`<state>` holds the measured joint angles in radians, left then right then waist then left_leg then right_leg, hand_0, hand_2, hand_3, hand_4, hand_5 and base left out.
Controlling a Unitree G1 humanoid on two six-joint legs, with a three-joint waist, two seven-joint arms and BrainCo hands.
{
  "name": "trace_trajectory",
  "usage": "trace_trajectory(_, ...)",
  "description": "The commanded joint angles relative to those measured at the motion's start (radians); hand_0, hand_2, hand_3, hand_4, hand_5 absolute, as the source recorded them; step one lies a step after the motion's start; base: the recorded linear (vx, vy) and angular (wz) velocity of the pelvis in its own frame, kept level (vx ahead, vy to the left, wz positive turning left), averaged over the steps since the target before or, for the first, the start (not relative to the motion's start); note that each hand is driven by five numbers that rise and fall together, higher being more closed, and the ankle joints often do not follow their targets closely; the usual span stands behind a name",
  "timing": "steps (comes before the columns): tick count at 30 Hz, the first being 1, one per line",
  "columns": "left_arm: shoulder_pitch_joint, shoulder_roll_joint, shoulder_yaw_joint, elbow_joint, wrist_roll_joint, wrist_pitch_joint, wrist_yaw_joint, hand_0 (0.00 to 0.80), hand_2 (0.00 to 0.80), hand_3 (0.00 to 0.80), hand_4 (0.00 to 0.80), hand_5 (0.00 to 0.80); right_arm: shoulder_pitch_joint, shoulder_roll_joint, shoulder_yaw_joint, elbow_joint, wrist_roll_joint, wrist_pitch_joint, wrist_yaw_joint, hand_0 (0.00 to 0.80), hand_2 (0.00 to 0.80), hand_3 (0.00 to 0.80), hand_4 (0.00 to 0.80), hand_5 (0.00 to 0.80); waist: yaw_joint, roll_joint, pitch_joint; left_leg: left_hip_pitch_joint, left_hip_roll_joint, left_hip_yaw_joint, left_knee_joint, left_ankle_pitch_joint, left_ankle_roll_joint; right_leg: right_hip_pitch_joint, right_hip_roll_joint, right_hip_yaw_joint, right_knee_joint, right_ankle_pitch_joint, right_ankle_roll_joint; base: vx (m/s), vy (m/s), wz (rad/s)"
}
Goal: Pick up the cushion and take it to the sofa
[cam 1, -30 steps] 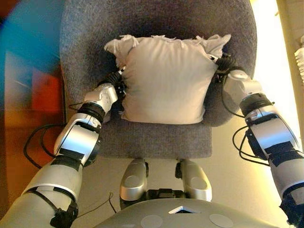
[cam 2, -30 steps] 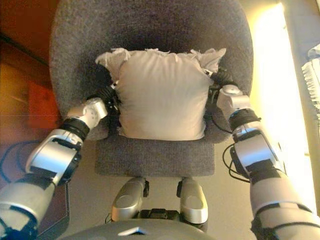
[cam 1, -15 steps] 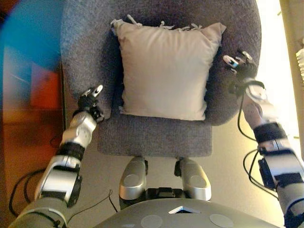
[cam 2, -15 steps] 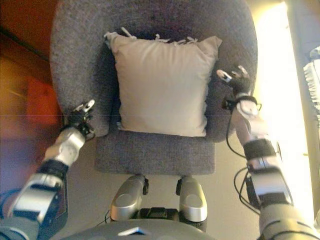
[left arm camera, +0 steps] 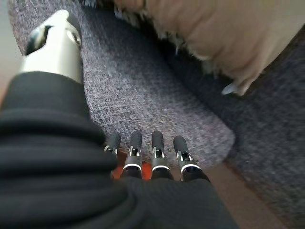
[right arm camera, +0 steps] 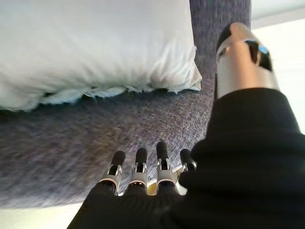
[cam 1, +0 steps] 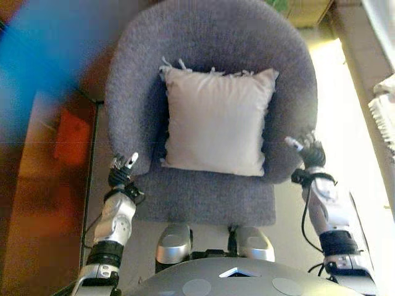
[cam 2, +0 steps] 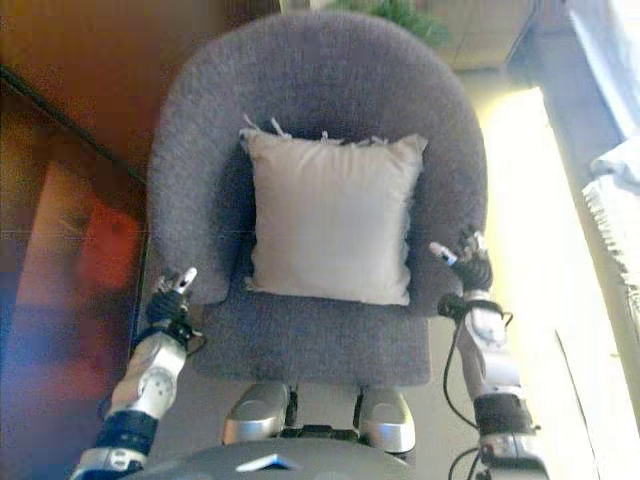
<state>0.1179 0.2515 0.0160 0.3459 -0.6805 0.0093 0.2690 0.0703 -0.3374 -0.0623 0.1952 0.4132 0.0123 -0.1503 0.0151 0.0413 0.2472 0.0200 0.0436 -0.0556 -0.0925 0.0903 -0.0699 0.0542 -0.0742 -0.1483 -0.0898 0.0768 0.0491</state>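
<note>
A pale beige cushion (cam 1: 216, 120) with a frayed fringe leans upright against the back of a grey fabric sofa chair (cam 1: 207, 37). It also shows in the left wrist view (left arm camera: 224, 28) and the right wrist view (right arm camera: 90, 43). My left hand (cam 1: 121, 174) is open and empty, clear of the chair's left front corner. My right hand (cam 1: 307, 151) is open and empty beside the chair's right arm. Neither hand touches the cushion.
A dark reddish-brown surface (cam 1: 43, 185) runs along the left of the chair. Pale sunlit floor (cam 1: 345, 129) lies to the right, with a white fringed fabric (cam 1: 386, 111) at the right edge. A green plant (cam 2: 400, 12) stands behind the chair.
Both hands have let go of the cushion and drawn back and outward from its sides. The cushion now rests alone on the chair. The camera has moved back, showing more of the chair.
</note>
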Motion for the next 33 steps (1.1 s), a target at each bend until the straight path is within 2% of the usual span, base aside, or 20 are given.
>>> trace_trajectory(1,0.065,0.038,0.014,0.057,0.049,0.013,-0.039,0.000,0.000,0.000,0.000,0.000,0.063,0.009,0.008,-0.034,0.017,-0.040,0.027,0.000,0.000,0.000,0.000,0.000,0.013,-0.056,-0.128,0.050,-0.022,0.059,0.005,-0.018,0.019,0.032,-0.054,-0.010,0.018,0.018,0.059,0.034,-0.021,-0.01)
trace_trajectory(4,0.091,0.019,0.002,0.101,0.026,0.033,-0.058,0.000,0.000,0.000,0.000,0.000,0.099,0.026,0.045,0.024,-0.036,0.001,0.050,0.000,0.000,0.000,0.000,0.000,0.010,-0.060,-0.147,0.069,-0.023,0.063,0.005,-0.027,0.023,0.048,-0.051,-0.002,0.016,0.014,0.058,0.000,0.000,0.00)
trace_trajectory(6,0.111,0.010,-0.037,0.138,0.072,0.018,-0.062,0.000,0.000,0.000,0.000,0.000,0.128,0.032,0.086,0.087,-0.078,0.021,0.051,0.000,0.000,0.000,0.000,0.000,0.009,-0.063,-0.157,0.076,-0.023,0.067,0.005,-0.030,0.024,0.056,-0.051,-0.001,0.016,0.012,0.059,0.000,0.000,0.00)
trace_trajectory(8,0.112,0.003,-0.073,0.185,0.073,0.047,-0.065,0.000,0.000,0.000,0.000,0.000,0.135,0.041,0.119,0.145,-0.079,0.037,0.044,0.000,0.000,0.000,0.000,0.000,0.009,-0.066,-0.162,0.080,-0.025,0.065,0.005,-0.032,0.027,0.061,-0.049,0.000,0.016,0.011,0.059,-0.007,-0.017,0.00)
trace_trajectory(10,0.097,-0.019,-0.105,0.291,0.112,0.038,-0.086,0.000,0.000,0.000,0.000,0.000,0.119,0.060,0.166,0.252,-0.110,0.074,0.037,0.000,0.000,0.000,0.000,0.000,0.011,-0.068,-0.168,0.085,-0.024,0.067,0.005,-0.036,0.027,0.067,-0.048,-0.002,0.014,0.010,0.057,-0.007,-0.032,0.01)
trace_trajectory(12,0.059,-0.037,-0.146,0.421,0.140,0.080,-0.095,0.000,0.000,0.000,0.000,0.000,0.081,0.076,0.219,0.394,-0.169,0.086,0.046,0.000,0.000,0.000,0.000,0.000,0.014,-0.069,-0.173,0.087,-0.024,0.066,0.005,-0.039,0.030,0.072,-0.047,-0.004,0.013,0.010,0.055,0.000,0.000,0.00)
trace_trajectory(13,0.024,-0.044,-0.159,0.519,0.180,0.068,-0.080,0.000,0.000,0.000,0.000,0.000,0.054,0.084,0.246,0.489,-0.201,0.087,0.054,0.000,0.000,0.000,0.000,0.000,0.016,-0.068,-0.177,0.087,-0.023,0.068,0.005,-0.038,0.030,0.072,-0.047,-0.005,0.012,0.010,0.054,0.000,0.000,0.00)
trace_trajectory(14,0.013,-0.045,-0.162,0.538,0.199,0.071,-0.060,0.000,0.000,0.000,0.000,0.000,0.045,0.086,0.251,0.508,-0.212,0.101,0.063,0.000,0.000,0.000,0.000,0.000,0.016,-0.068,-0.176,0.087,-0.023,0.068,0.005,-0.039,0.030,0.073,-0.047,-0.005,0.012,0.010,0.054,0.000,0.000,0.00)
trace_trajectory(15,-0.024,-0.033,-0.175,0.624,0.241,0.077,-0.043,0.000,0.000,0.000,0.000,0.000,0.016,0.092,0.279,0.600,-0.229,0.088,0.066,0.000,0.000,0.000,0.000,0.000,0.017,-0.069,-0.180,0.087,-0.022,0.068,0.005,-0.039,0.030,0.074,-0.046,-0.005,0.012,0.009,0.054,0.000,0.000,0.00)
trace_trajectory(17,-0.059,-0.027,-0.181,0.716,0.252,0.132,-0.054,0.000,0.000,0.000,0.000,0.000,-0.012,0.097,0.306,0.684,-0.252,0.126,0.058,0.000,0.000,0.000,0.000,0.000,0.016,-0.070,-0.186,0.087,-0.022,0.069,0.005,-0.039,0.030,0.074,-0.046,-0.003,0.011,0.009,0.052,0.000,0.000,0.00)
trace_trajectory(18,-0.074,-0.035,-0.179,0.793,0.261,0.144,-0.073,0.000,0.000,0.000,0.000,0.000,-0.022,0.104,0.316,0.765,-0.246,0.117,0.048,0.000,0.000,0.000,0.000,0.000,0.015,-0.070,-0.190,0.087,-0.020,0.072,0.005,-0.040,0.030,0.074,-0.046,-0.001,0.009,0.008,0.051,0.000,0.000,0.00)
trace_trajectory(20,-0.088,-0.042,-0.179,0.866,0.263,0.174,-0.104,0.000,0.000,0.000,0.000,0.000,-0.031,0.117,0.308,0.849,-0.243,0.139,0.036,0.000,0.000,0.000,0.000,0.000,0.012,-0.069,-0.192,0.090,-0.018,0.078,0.005,-0.042,0.030,0.074,-0.044,0.001,0.009,0.009,0.051,0.004,-0.004,-0.03)
trace_trajectory(21,-0.094,-0.049,-0.171,0.909,0.266,0.182,-0.125,0.000,0.000,0.000,0.000,0.000,-0.031,0.126,0.293,0.924,-0.250,0.120,0.030,0.000,0.000,0.000,0.000,0.000,0.009,-0.068,-0.194,0.092,-0.017,0.083,0.005,-0.044,0.031,0.074,-0.044,0.002,0.009,0.008,0.050,0.000,0.000,0.00)
trace_trajectory(27,-0.110,-0.053,-0.129,1.001,0.268,0.279,-0.146,0.000,0.000,0.000,0.000,0.000,-0.025,0.141,0.233,1.083,-0.241,0.107,0.032,0.000,0.000,0.000,0.000,0.000,-0.002,-0.062,-0.193,0.100,-0.017,0.094,0.005,-0.052,0.034,0.073,-0.040,0.010,0.015,0.003,0.046,0.002,0.003,-0.01)
trace_trajectory(33,-0.126,-0.057,-0.120,1.011,0.257,0.299,-0.149,0.000,0.000,0.000,0.000,0.000,-0.028,0.135,0.223,1.102,-0.252,0.129,0.045,0.000,0.000,0.000,0.000,0.000,-0.008,-0.061,-0.188,0.103,-0.021,0.092,0.005,-0.059,0.038,0.069,-0.035,0.020,0.020,-0.001,0.044,-0.012,0.005,-0.07)
